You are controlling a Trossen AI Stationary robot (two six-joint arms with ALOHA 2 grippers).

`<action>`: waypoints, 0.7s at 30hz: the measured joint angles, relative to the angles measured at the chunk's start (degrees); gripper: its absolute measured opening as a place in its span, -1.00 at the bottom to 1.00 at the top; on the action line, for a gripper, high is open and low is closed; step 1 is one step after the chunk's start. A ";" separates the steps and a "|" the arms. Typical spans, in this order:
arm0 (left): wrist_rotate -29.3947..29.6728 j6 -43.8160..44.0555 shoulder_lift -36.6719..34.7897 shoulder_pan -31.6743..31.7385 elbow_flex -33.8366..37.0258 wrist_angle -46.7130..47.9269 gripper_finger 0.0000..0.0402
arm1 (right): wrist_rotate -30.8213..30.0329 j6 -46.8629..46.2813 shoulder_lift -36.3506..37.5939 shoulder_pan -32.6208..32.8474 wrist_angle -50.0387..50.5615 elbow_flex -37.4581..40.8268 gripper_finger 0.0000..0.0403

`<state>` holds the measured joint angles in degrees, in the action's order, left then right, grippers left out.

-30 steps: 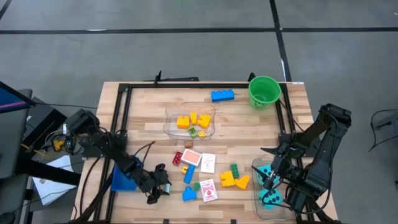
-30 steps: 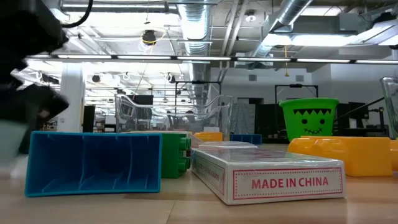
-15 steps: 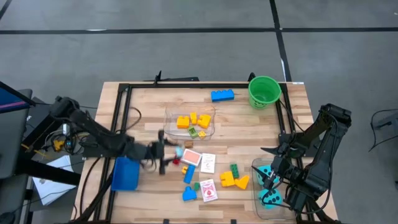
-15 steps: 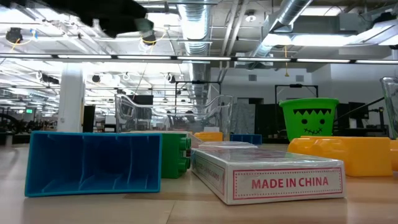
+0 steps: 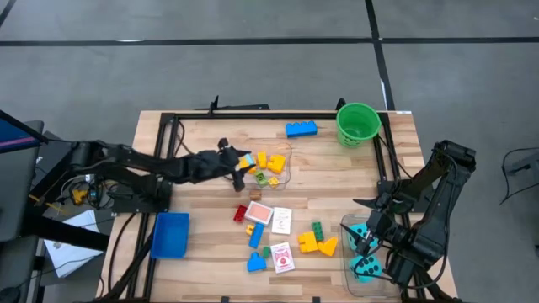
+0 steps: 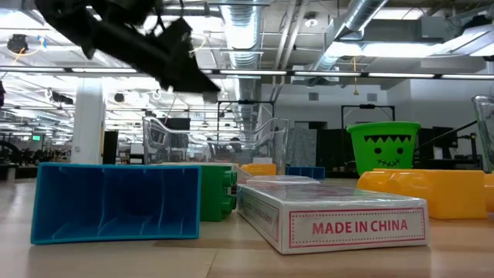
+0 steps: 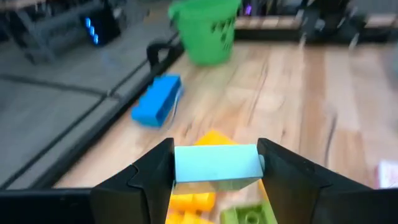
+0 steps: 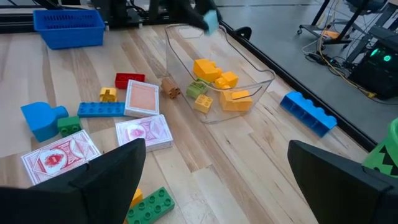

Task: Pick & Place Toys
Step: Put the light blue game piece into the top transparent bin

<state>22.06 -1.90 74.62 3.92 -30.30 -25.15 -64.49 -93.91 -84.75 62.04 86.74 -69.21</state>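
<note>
Holding one pale-blue block [image 7: 216, 165], left claw [image 5: 237, 162] clamped on it, above the tub [image 5: 282, 177]. Tub: four yellow bricks [image 5: 263, 161], one green. Three cards [image 5: 282, 257] nearer the front. Right claw [image 5: 367, 241] apart over a second tub, two dice [image 5: 368, 268] inside.

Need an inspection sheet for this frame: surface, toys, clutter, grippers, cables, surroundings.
Surface: wooden table inside a black frame.
Job's things: yellow bricks in the clear tub; long blue brick lies apart near the green bucket; picture cards, red, blue, green and yellow bricks loose in the middle; teal dice in a second tub by the right arm.
Clutter: blue tray at the table's left edge.
Grippers: left gripper over the clear tub's edge, shut on a light blue block; right gripper open, waiting above the dice tub.
Cables: along the left arm and off the table's left side.
Surroundings: grey floor; no people seen.
</note>
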 joint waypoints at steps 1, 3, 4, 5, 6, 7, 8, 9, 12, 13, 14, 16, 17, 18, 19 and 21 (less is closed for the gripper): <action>0.01 0.62 1.24 0.12 0.00 0.07 0.00 | 0.00 0.00 0.00 0.00 0.00 0.00 0.91; -0.76 0.71 3.46 0.09 0.00 -0.09 0.00 | 0.00 0.00 0.00 0.00 0.00 0.00 0.91; -1.87 0.71 4.27 0.09 0.02 0.29 0.00 | 0.00 0.00 0.00 0.00 0.00 0.00 0.91; -2.96 0.73 4.98 0.09 0.02 0.27 0.01 | 0.00 0.02 0.00 0.00 0.01 0.00 0.91; -3.71 0.75 5.45 0.09 0.02 0.45 0.02 | 0.00 0.00 0.00 0.00 0.00 0.00 0.91; -4.31 0.78 5.73 0.09 0.02 0.74 0.02 | 0.00 0.00 0.00 0.00 0.00 0.00 0.91; -4.54 0.78 5.88 0.09 0.02 0.96 0.02 | 0.00 0.00 0.00 0.00 0.00 0.00 0.91; -4.55 0.73 5.88 0.09 0.02 1.21 0.03 | 0.00 0.01 0.00 0.00 0.00 0.00 0.91; -4.52 0.74 5.24 0.09 0.02 1.75 0.03 | 0.00 0.02 0.00 0.00 0.00 0.00 0.91; -4.53 0.73 4.96 0.09 0.02 1.47 0.03 | 0.00 0.00 0.00 0.00 0.02 0.00 0.91; -4.55 0.76 4.65 0.09 0.00 1.47 0.03 | -0.01 0.01 0.00 0.00 0.00 0.00 0.91; -4.54 0.86 4.36 0.07 0.00 1.72 0.03 | 0.00 0.00 0.00 0.00 0.02 0.00 0.91; -4.55 0.88 4.24 0.08 0.00 1.93 0.03 | 0.00 0.02 0.00 0.00 0.02 0.00 0.91; -4.55 0.89 4.18 0.07 0.00 1.89 0.03 | 0.00 0.00 0.00 0.00 0.00 0.00 0.91; -4.55 0.89 4.18 0.07 0.00 1.76 0.04 | 0.00 0.00 0.00 0.00 0.02 0.00 0.91; -4.55 0.89 4.16 0.07 0.00 1.83 0.04 | 0.00 0.00 0.00 0.00 0.00 0.00 0.91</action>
<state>17.52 -1.02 78.78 3.99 -30.30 -23.32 -64.49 -93.91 -84.75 62.04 86.74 -69.21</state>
